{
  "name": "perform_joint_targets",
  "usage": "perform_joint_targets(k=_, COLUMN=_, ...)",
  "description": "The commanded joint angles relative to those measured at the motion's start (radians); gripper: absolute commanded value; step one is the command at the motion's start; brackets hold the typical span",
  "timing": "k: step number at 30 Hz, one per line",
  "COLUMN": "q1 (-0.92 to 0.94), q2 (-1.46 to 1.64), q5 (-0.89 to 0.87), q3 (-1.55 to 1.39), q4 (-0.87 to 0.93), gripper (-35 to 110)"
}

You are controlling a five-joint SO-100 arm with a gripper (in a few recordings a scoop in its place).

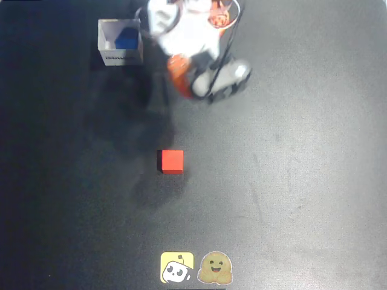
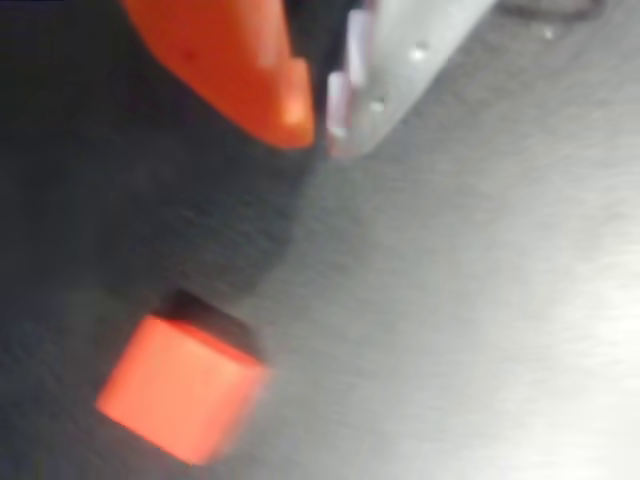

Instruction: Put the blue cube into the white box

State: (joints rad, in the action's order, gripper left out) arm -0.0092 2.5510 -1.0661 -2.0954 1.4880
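The table (image 1: 290, 199) is dark, matt and faintly streaked, with a dull sheen below the claw (image 2: 318, 120) in the wrist view. One finger (image 2: 240, 70) looks like smooth orange plastic, the other (image 2: 410, 60) pale with a metallic look. The red cube (image 2: 180, 395) below them is matt. The box (image 1: 121, 58) looks like thin white card.

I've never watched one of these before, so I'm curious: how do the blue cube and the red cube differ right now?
The blue cube sits inside the white box near the top left of the overhead view; the red cube lies out on the bare dark table. The blue cube is partly hidden by the box's walls, while the red cube shows whole. They look alike in shape and size.
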Motion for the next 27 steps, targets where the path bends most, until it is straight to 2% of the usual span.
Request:
perform_joint_targets(k=1, q1=-0.043, q2=0.140, q5=-0.021, q3=-0.058, q4=-0.018, gripper=0)
perform_joint_targets(k=11, q1=-0.084, q2=0.644, q5=-0.160, q3=-0.403, q4=-0.063, gripper=0)
perform_joint_targets(k=16, q1=-0.083, q2=0.646, q5=-0.227, q3=-0.466, q4=-0.117, gripper=0)
perform_joint_targets(k=24, q1=-0.038, q2=0.646, q5=-0.290, q3=-0.698, q4=-0.374, gripper=0)
perform_joint_targets(k=27, q1=-0.028, q2=0.646, q5=-0.348, q3=-0.770, q4=-0.420, gripper=0)
